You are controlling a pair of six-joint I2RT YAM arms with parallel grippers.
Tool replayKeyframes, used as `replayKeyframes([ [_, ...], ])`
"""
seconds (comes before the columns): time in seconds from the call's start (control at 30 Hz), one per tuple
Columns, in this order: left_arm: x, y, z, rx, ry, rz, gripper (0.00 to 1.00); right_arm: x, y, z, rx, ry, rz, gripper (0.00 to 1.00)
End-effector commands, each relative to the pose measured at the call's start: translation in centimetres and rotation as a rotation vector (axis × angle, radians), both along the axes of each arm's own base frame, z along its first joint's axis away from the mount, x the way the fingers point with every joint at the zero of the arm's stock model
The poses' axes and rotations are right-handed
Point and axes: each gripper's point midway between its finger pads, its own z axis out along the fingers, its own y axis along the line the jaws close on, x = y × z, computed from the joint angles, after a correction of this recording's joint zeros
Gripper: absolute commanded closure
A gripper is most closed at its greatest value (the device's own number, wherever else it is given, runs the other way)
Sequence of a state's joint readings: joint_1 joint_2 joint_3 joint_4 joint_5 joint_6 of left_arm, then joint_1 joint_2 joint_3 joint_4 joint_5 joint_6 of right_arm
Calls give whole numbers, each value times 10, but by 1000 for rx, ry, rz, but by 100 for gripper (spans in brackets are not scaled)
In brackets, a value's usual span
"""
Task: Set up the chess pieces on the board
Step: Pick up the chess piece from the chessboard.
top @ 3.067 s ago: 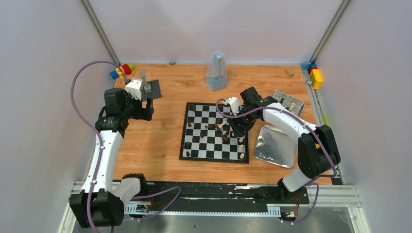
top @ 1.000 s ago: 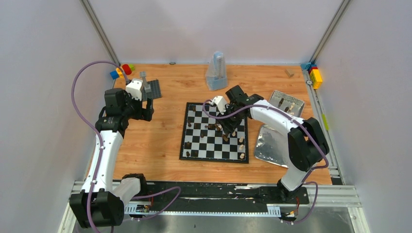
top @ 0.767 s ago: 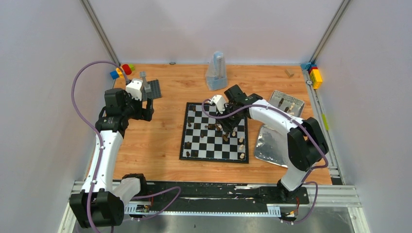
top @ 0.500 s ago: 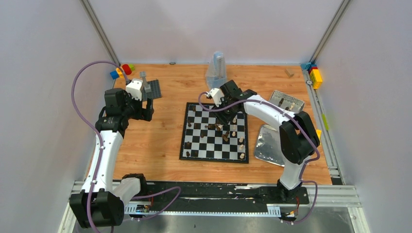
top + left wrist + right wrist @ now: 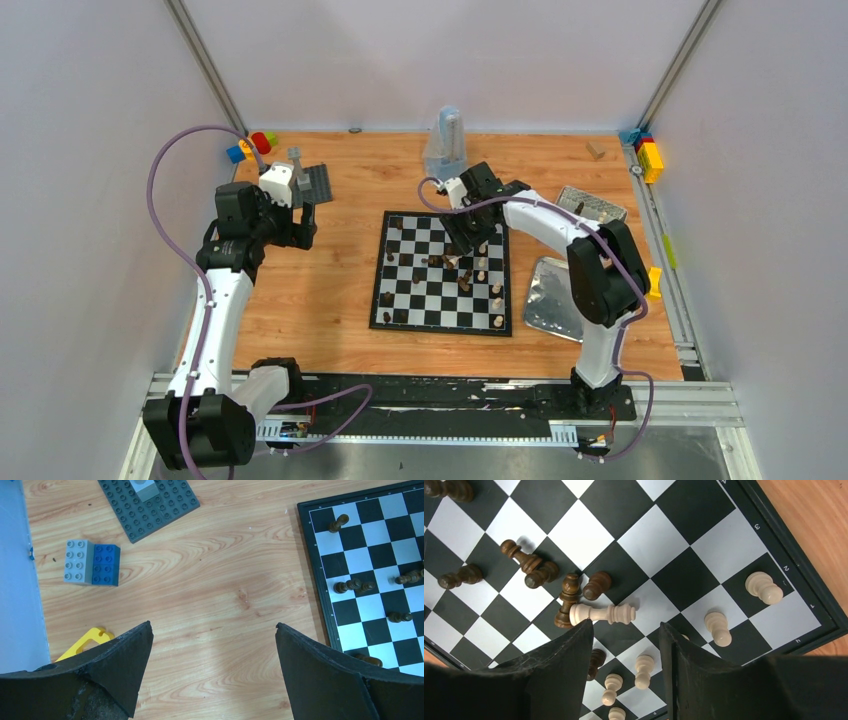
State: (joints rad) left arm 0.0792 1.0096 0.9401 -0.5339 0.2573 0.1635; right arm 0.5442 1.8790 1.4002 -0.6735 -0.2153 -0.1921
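The board (image 5: 428,305) lies in the middle of the table, with dark chess pieces (image 5: 388,298) scattered on it and cream pawns (image 5: 497,291) along its right side. My right gripper (image 5: 462,243) hovers over the board's far right part. In the right wrist view it (image 5: 625,624) stands open with nothing between its fingers. A cream piece (image 5: 601,613) lies on its side just past the left fingertip, beside a cluster of dark pieces (image 5: 596,585). Cream pawns (image 5: 717,628) stand upright nearby. My left gripper (image 5: 213,625) hangs open over bare wood left of the board (image 5: 370,565).
A metal tray (image 5: 590,208) holding several pieces and a second shiny tray (image 5: 555,295) lie right of the board. A translucent object (image 5: 446,148) stands behind it. A dark studded baseplate (image 5: 147,502), a grey-blue block (image 5: 92,569) and a yellow part (image 5: 87,640) lie at the left.
My right gripper has moved from the board's right side toward its far edge and leftward, and its jaws have narrowed. The left arm has stayed still.
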Motion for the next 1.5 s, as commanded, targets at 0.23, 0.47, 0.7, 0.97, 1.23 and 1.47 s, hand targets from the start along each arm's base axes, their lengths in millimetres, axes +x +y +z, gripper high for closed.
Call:
replayKeyframes([
  [0.23, 4, 1, 9, 10, -46, -11, 0, 17, 13, 2, 65, 16, -58, 48],
  [0.47, 3, 1, 9, 10, -46, -12, 0, 18, 16, -1, 71, 31, -59, 48],
  [0.7, 3, 1, 8, 9, -44, -13, 0, 16, 14, -11, 53, 49, -63, 49],
  [0.97, 3, 1, 7, 13, -45, -10, 0, 12, 9, -16, 35, 55, -63, 53],
  [1.23, 3, 2, 7, 17, -46, -13, 0, -3, 4, 1, 60, 42, 24, 54],
  [1.47, 2, 1, 7, 16, -46, -13, 0, -19, 3, 7, 88, 50, 96, 54],
])
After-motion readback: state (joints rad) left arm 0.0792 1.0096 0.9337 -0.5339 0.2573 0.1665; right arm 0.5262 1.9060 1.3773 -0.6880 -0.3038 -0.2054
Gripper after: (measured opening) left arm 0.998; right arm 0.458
